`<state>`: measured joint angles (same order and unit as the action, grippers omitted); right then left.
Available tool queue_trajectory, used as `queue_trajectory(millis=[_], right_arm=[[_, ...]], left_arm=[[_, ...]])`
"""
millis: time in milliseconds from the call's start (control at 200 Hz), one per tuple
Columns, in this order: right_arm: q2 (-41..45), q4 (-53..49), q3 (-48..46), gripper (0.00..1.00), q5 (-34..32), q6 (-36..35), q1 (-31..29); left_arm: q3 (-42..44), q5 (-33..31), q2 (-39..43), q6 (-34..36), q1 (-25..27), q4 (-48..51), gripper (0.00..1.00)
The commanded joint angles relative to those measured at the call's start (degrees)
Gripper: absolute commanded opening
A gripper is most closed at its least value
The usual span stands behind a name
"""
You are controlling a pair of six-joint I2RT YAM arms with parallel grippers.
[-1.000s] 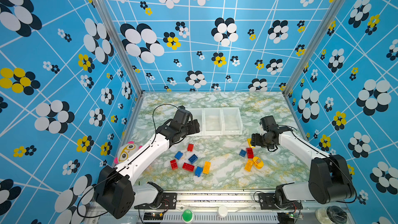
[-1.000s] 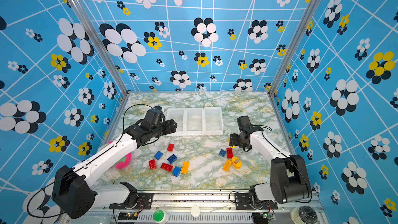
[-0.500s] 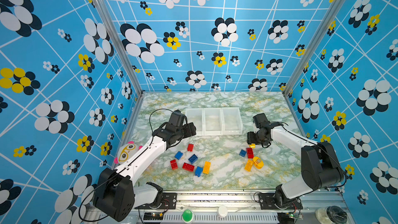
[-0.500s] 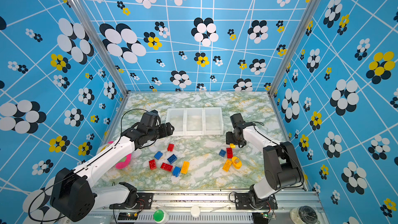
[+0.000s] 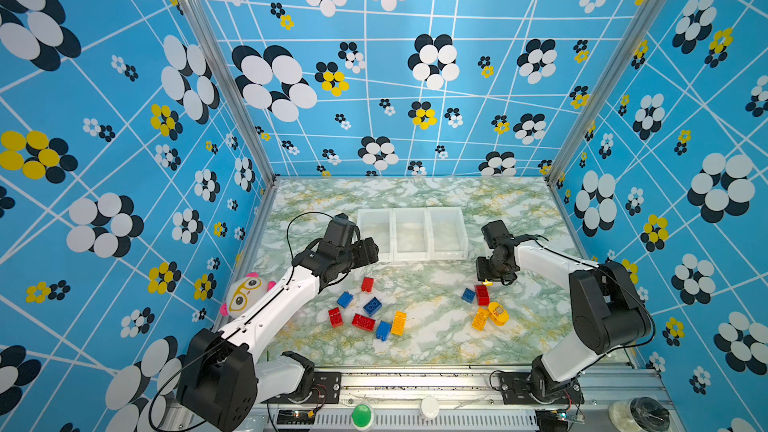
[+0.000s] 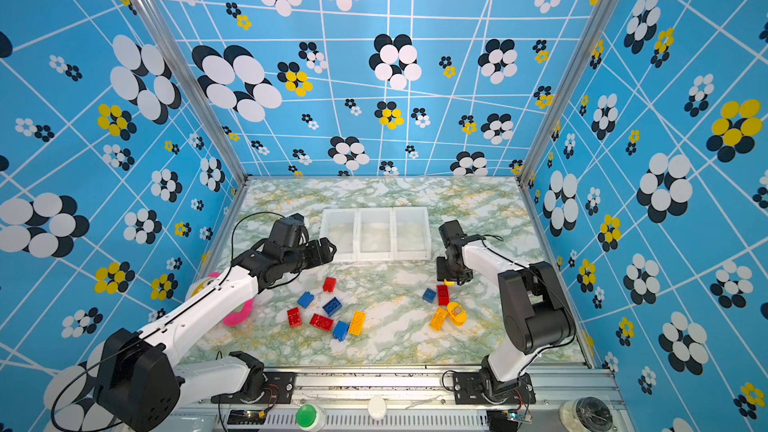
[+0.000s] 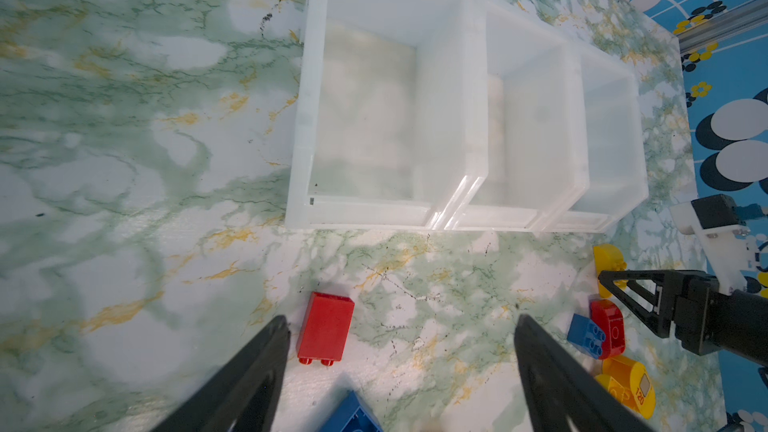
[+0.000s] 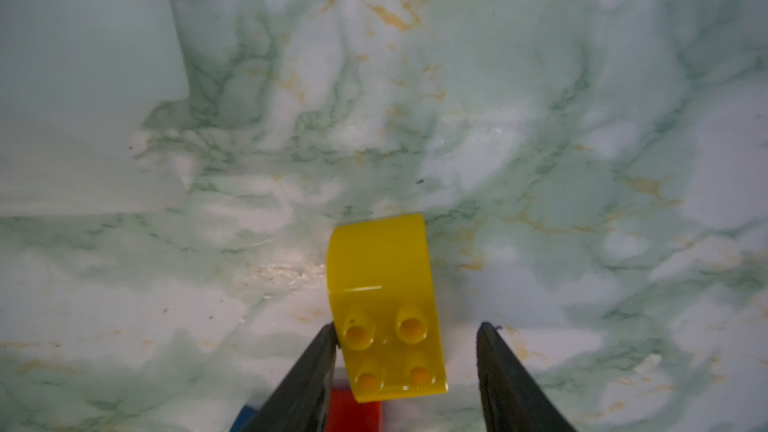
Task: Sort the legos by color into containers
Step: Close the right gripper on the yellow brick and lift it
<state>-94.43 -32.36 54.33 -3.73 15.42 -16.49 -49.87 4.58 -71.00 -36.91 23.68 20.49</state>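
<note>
My right tool (image 8: pixel 407 328), fingers apart astride a rounded yellow studded plastic brick (image 8: pixel 382 268) on the green marbled counter (image 8: pixel 540 118), one finger touching it, my left tool (image 7: pixel 402 320) spread wide, red brick (image 7: pixel 326 326) beside one finger, three white translucent bins (image 7: pixel 305 118) beyond.

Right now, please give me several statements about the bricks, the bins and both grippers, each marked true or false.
1. The three containers hold no bricks. True.
2. The left gripper holds the red brick. False: its jaws are open and empty; the brick lies on the table just outside them.
3. The right gripper straddles a yellow brick. True.
4. The plush toy lies in the middle container. False: it lies at the table's left edge, outside the containers.
</note>
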Motion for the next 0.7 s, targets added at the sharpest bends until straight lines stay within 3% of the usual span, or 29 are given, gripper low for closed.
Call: queue_trajectory(millis=[0, 505, 695], right_arm=[[-1.3, -0.5, 1.5, 0.5, -1.5, 0.0, -0.7], [-1.9, -1.0, 2.3, 0.18, -1.6, 0.0, -1.9], [0.0, -1.6, 2.2, 0.12, -2.1, 0.1, -2.0]], left_arm=[[1.1, 0.7, 1.2, -0.5, -0.5, -0.8, 0.86], [1.2, 1.3, 0.8, -0.8, -0.7, -1.3, 0.86], [1.4, 1.5, 0.9, -0.8, -0.7, -1.2, 0.87]])
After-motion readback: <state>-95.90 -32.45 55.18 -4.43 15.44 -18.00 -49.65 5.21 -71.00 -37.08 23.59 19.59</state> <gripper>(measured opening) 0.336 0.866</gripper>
